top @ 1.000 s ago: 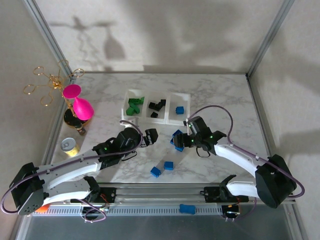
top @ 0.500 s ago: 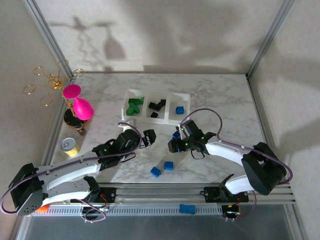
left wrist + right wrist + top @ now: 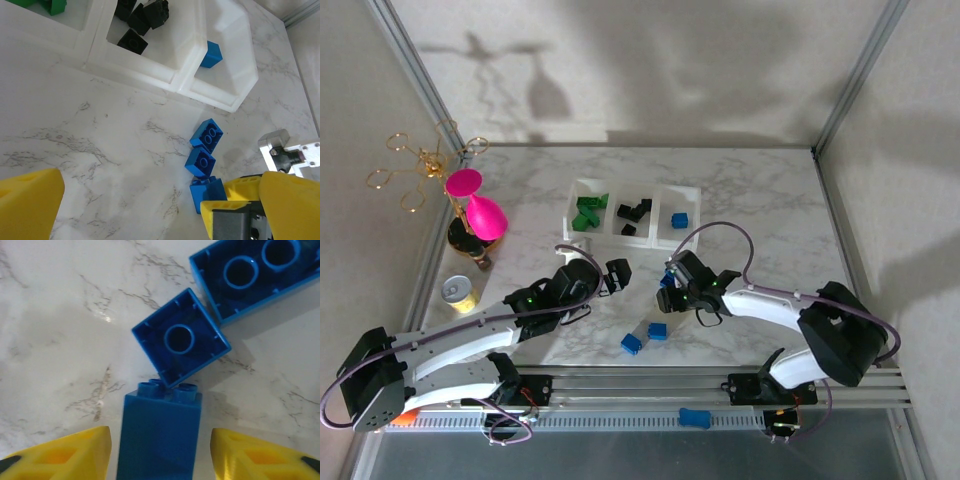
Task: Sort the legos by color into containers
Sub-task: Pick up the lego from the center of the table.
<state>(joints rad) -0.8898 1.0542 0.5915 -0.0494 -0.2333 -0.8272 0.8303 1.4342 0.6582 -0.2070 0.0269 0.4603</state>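
Observation:
The white tray (image 3: 662,240) holds green legos (image 3: 588,213) in its left compartment, black legos (image 3: 634,213) in the middle and one blue lego (image 3: 679,220) on the right. On the marble, my right gripper (image 3: 160,445) is open around an oblong blue lego (image 3: 159,437), with a gap on each side. A square blue lego (image 3: 181,342) and a longer one (image 3: 260,275) lie upside down just beyond it. Two more blue legos (image 3: 645,337) sit nearer the front. My left gripper (image 3: 618,272) hovers open with nothing in it, left of that cluster (image 3: 205,150).
A pink goblet (image 3: 478,210) and a gold wire stand (image 3: 415,170) occupy the far left. A small yellow can (image 3: 457,292) sits at the left edge. One blue brick (image 3: 695,417) rests on the front rail. Metal frame posts border the table.
My right gripper has moved left and down onto the blue cluster and now straddles the oblong blue lego. The left arm has barely moved.

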